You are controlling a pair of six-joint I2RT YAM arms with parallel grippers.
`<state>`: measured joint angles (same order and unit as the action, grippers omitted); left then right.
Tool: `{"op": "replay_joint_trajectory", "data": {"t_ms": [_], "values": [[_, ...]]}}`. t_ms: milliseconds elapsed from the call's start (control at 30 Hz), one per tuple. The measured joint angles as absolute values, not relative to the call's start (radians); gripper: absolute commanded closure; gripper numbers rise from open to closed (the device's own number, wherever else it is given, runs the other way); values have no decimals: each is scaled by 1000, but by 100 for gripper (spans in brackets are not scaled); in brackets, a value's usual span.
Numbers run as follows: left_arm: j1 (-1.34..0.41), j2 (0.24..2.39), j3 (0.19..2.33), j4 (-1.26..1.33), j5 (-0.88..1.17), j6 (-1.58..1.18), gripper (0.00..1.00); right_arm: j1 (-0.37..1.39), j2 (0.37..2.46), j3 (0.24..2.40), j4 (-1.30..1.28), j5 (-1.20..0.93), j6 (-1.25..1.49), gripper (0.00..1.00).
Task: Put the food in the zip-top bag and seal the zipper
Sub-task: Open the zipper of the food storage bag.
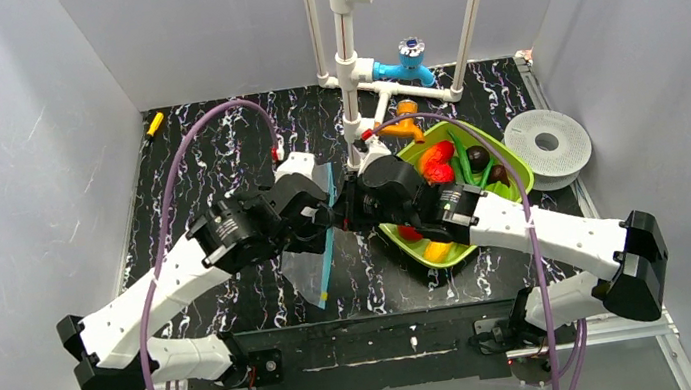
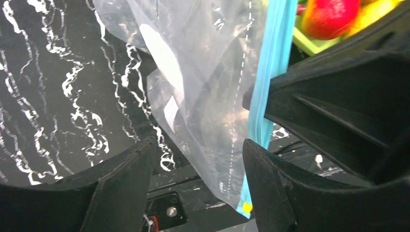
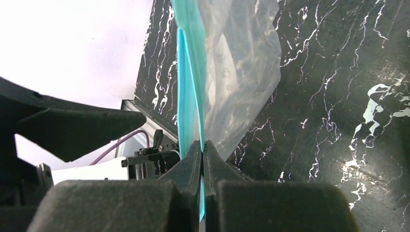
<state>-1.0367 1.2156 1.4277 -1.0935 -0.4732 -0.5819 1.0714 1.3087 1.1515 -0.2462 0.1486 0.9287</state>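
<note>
The clear zip-top bag hangs edge-on between my two grippers at the table's middle, and no food shows inside it. Its light-blue zipper runs down its right edge. My right gripper is shut on the zipper, with the bag hanging beyond it. My left gripper is open, its jaws either side of the bag, with the zipper against the right finger. The food, red, yellow, brown and green, lies in the lime-green tray. A red piece shows in the left wrist view.
The tray sits just right of the grippers. An orange tap on the pipe frame is behind it. A white PVC pipe frame with a blue tap stands at the back. A white disc lies at the right edge, a small yellow piece at back left.
</note>
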Motion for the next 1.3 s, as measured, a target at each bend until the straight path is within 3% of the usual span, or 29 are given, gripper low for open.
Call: {"op": "replay_joint_trajectory", "data": {"t_ms": [133,500,1033,1300], "values": [[-1037,1173,1416,-1046,-435,-577,23,1090,1311,1167,-275,193,938,99],[-1038,1169,1404,-963,-426,-516,23,1133,1378,1365,-499,332,1019,99],[-1056,1231,1338,-963,-656,-521,51,1141,1392,1378,-586,363,1068,99],[-1056,1230,1357,-976,-633,-527,44,1141,1376,1376,-588,364,1075,99]]}}
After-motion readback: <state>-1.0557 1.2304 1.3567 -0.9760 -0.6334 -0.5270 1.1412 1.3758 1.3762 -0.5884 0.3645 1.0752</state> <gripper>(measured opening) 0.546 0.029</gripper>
